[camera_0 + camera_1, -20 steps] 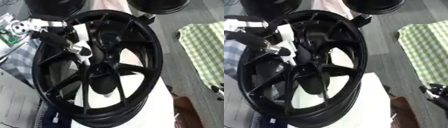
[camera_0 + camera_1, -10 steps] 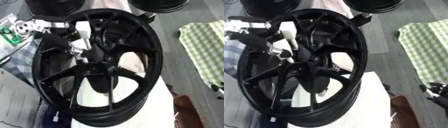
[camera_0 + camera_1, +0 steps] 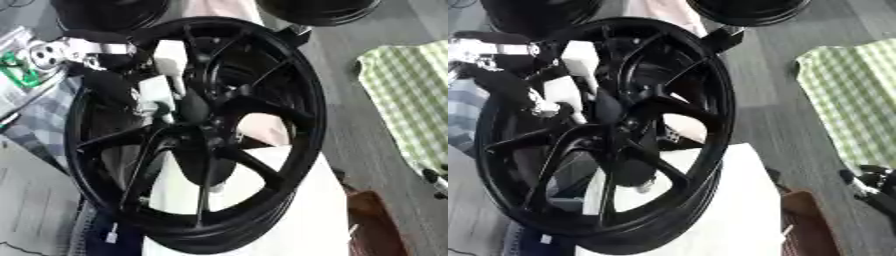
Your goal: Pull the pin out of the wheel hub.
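A white tabletop (image 3: pixel 306 220) fills the near part of the view, its surface showing through the lower gaps between the spokes; on it stands the black wheel (image 3: pixel 197 135), upright and tilted, its lower rim resting toward the near left edge of the tabletop and its upper rim reaching toward the far edge; the spokes run in to the hub (image 3: pixel 197 132) at the middle of the wheel; the pin cannot be made out against the dark hub. At the near right, just off the tabletop, a brown thing (image 3: pixel 376 225) shows on the floor (image 3: pixel 350 90); farther right a green checked cloth (image 3: pixel 411 95) lies along the right edge of the view. The left hand (image 3: pixel 157 95) comes in from the upper left, its silver wrist (image 3: pixel 70 52) outside the rim and its pale-tipped black fingers (image 3: pixel 156 102) reaching between the spokes, just above and left of the hub; whether the fingers are curled round anything cannot be told. A small black part of the right arm or hand (image 3: pixel 872 185) shows at the right edge in the right eye view; its fingers cannot be read. Beyond the wheel, at the far edge, two more black wheels (image 3: pixel 319 7) stand on the floor.
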{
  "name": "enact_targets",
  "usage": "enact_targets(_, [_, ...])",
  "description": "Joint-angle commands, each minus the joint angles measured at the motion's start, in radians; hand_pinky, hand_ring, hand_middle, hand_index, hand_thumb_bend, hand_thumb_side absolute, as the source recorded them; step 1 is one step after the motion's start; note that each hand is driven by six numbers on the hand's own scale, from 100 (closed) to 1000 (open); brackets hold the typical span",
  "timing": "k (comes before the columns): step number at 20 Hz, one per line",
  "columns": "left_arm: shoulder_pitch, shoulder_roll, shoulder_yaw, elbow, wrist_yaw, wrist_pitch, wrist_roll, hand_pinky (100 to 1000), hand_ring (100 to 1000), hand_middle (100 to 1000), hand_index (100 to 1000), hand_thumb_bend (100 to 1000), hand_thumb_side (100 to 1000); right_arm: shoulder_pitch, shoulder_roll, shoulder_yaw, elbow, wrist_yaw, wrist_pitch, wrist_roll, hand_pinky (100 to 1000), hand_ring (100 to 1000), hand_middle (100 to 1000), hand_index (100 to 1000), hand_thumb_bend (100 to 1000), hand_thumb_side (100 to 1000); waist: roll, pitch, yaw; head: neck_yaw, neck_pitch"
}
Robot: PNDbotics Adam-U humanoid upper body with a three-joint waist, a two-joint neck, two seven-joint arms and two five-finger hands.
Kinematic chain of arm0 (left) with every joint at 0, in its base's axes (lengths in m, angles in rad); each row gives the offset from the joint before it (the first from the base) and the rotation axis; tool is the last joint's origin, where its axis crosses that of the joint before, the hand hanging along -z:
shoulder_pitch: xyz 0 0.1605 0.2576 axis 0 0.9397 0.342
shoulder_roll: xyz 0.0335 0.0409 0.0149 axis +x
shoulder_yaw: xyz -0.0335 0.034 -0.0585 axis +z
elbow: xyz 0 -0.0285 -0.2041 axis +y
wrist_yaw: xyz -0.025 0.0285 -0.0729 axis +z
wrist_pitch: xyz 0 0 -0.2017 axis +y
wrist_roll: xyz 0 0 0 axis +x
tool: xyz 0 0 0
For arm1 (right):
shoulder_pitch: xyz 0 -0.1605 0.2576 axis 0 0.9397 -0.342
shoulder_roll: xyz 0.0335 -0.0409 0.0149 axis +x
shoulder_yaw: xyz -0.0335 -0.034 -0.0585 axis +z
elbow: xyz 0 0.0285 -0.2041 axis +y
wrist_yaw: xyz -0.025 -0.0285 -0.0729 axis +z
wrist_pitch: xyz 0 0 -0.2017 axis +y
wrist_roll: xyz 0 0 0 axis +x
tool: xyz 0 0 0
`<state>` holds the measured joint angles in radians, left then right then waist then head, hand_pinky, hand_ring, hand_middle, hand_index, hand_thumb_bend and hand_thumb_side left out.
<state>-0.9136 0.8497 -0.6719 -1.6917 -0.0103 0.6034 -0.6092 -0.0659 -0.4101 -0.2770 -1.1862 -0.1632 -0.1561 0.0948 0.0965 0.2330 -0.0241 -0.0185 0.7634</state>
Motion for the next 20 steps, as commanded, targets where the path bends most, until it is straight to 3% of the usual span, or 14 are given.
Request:
enact_targets(1, [-0.001,0.043,0.025,-0.015,-0.006,0.005,-0.033,485,458,458,637,323,100,-0.003,-0.033,-0.009,-0.018,0.0,0.0,-0.002,488,625,509,679,602,266,-0.005,-0.014,0.001,0.004,-0.004])
enact_targets(5, [-0.001,0.038,0.039,-0.008,0.004,-0.007,-0.007,433,389,364,536,213,104,-0.003,-0.033,-0.01,-0.019,-0.002,0.001,-0.002,488,625,509,679,602,267,-0.006,-0.015,0.001,0.004,-0.006])
enact_targets(10, [0.008,0.04,0.063,0.001,0.057,-0.009,0.093,389,310,277,451,157,143,-0.003,-0.033,-0.01,-0.02,-0.003,0.002,0.0,488,625,509,679,603,267,-0.006,-0.015,0.001,0.002,-0.007])
enact_targets(11, [0.016,0.049,0.08,-0.005,0.066,-0.015,0.113,380,295,262,437,144,148,-0.003,-0.033,-0.01,-0.02,-0.003,0.002,0.0,488,625,509,679,603,267,-0.006,-0.015,0.002,0.001,-0.007])
enact_targets(12, [0.027,0.06,0.103,-0.013,0.075,-0.024,0.136,370,275,242,417,100,254,-0.003,-0.033,-0.011,-0.02,-0.003,0.002,0.0,488,625,509,680,604,267,-0.005,-0.015,0.003,-0.001,-0.007])
enact_targets(13, [0.039,0.073,0.129,-0.022,0.086,-0.036,0.161,363,261,228,404,119,156,-0.003,-0.033,-0.011,-0.02,-0.004,0.002,-0.001,488,625,509,680,603,267,-0.005,-0.015,0.003,-0.003,-0.007])
enact_targets(20, [0.093,0.143,0.312,-0.069,0.196,-0.114,0.303,332,213,183,367,100,161,0.0,-0.034,-0.015,-0.019,-0.005,0.002,-0.006,488,625,509,680,605,266,-0.005,-0.015,0.012,-0.014,-0.008])
